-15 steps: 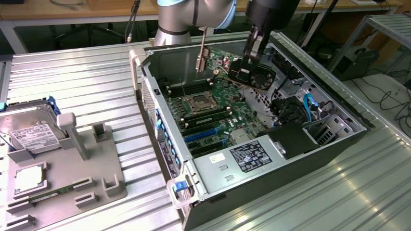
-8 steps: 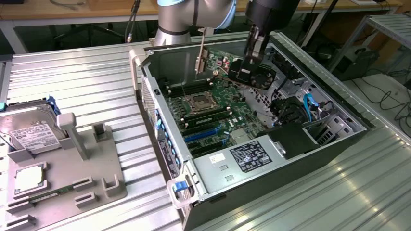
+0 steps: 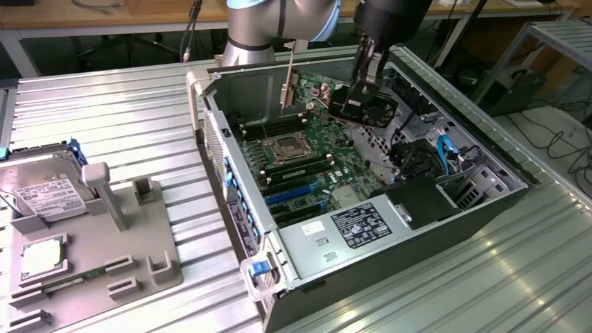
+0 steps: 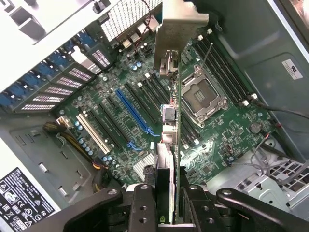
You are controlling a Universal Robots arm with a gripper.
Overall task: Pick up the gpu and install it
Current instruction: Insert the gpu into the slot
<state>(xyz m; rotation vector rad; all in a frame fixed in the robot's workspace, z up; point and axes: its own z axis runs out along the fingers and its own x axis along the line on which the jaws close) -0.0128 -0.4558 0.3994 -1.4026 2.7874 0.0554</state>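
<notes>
GPU [image 4: 169,111] clamped edge-on between the gripper [image 4: 166,200] fingers, held above the motherboard [image 4: 116,121] inside the open case [image 3: 462,222], not seated. Bracket end sits near the case's rear wall, with open room over the board. One blue slot [image 4: 133,112] and one white slot [image 4: 94,134] are bare. Outside, at the exterior view's left: one hard drive [image 3: 41,191] in a grey holder [image 3: 138,243].

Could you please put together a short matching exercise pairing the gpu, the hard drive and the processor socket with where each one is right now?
Things:
1. gpu
2. hard drive
3. processor socket

Places:
A. on the grey holder outside the case
B. on the green board inside the case
C. clamped in the jaws above the board

Pairs: 1-C; 2-A; 3-B
</notes>
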